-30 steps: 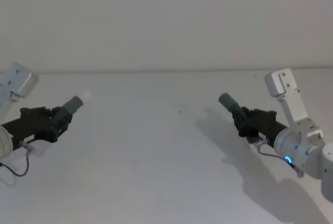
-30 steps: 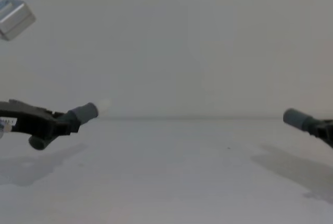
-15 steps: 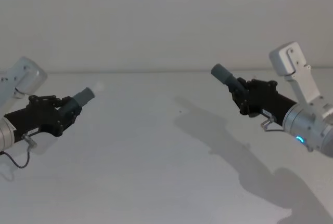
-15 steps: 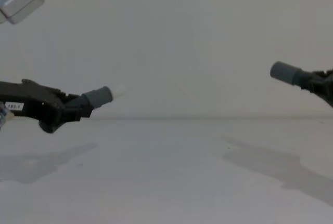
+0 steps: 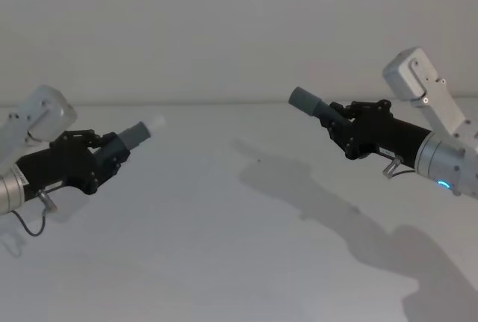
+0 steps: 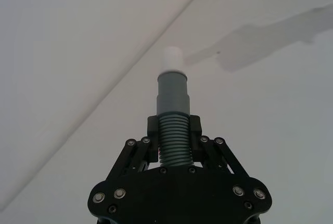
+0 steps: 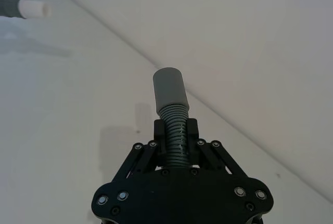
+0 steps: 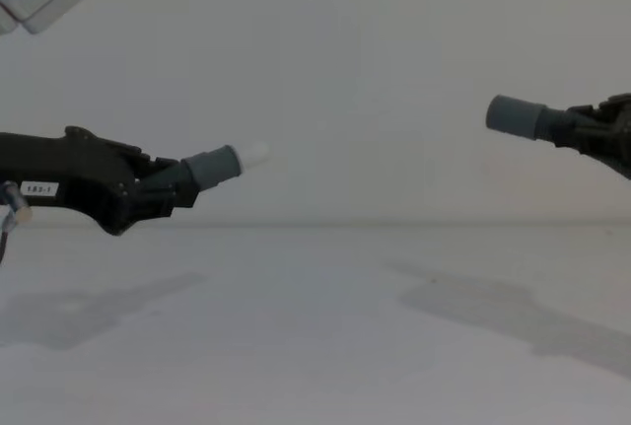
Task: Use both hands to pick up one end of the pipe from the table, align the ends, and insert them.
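Both grippers hold the pipe in the air above the white table (image 5: 224, 225). My left gripper (image 5: 104, 159) (image 8: 163, 186) (image 6: 173, 136) is shut on the corrugated pipe just behind the grey cuff with the white tip (image 5: 142, 131) (image 8: 229, 162) (image 6: 171, 78). My right gripper (image 5: 345, 126) (image 8: 582, 127) (image 7: 176, 133) is shut on the pipe behind the plain wider sleeve (image 5: 306, 101) (image 8: 515, 116) (image 7: 169, 91). The two ends point toward each other with a wide gap between them; the sleeve sits higher than the white tip. The rest of the pipe is hidden behind the grippers.
A pale wall (image 5: 224, 31) rises behind the table's far edge. A thin grey cable (image 5: 30, 221) loops under the left wrist. Shadows of both arms fall on the table.
Both grippers have risen off the table and moved inward with their pipe ends. The gap between the white tip and the sleeve has narrowed.
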Controlling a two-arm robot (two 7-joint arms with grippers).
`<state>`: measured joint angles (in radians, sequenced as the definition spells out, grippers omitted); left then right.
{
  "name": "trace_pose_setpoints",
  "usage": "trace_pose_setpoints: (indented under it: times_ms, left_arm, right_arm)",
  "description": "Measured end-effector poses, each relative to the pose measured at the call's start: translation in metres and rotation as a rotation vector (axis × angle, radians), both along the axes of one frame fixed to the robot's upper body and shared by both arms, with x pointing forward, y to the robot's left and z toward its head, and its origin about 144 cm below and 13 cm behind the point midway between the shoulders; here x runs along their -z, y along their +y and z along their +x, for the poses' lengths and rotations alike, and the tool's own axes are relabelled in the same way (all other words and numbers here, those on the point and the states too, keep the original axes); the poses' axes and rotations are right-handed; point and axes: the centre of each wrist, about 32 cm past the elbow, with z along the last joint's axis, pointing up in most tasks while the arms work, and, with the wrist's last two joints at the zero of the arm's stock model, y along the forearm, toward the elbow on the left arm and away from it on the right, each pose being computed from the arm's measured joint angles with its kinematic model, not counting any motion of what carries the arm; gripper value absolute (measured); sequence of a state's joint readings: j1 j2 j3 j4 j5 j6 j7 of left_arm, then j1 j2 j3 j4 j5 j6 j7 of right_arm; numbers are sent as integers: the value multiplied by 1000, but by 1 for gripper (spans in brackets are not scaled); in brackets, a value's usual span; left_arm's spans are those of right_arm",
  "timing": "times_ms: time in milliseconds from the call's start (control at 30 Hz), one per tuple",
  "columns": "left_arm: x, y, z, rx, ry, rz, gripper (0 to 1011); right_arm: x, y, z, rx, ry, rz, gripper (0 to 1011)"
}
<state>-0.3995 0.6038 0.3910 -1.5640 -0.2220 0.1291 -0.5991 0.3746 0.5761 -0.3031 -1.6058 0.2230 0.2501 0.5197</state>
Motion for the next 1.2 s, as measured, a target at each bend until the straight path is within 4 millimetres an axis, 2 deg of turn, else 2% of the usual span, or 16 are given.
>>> trace_pose_setpoints:
  times_ms: [333,600,1200]
  left_arm:
    - [1,4,3,101,-42,28,304]
    - [5,15,7,166,-91,67,304]
    - [13,30,23,295,-213,98,304]
  right_arm:
    - [-6,-6,15,-103,24,-51,213]
    - [-7,-6,27,-169,49,-79,213]
    - [-14,-6,38,-289,74,-161,213]
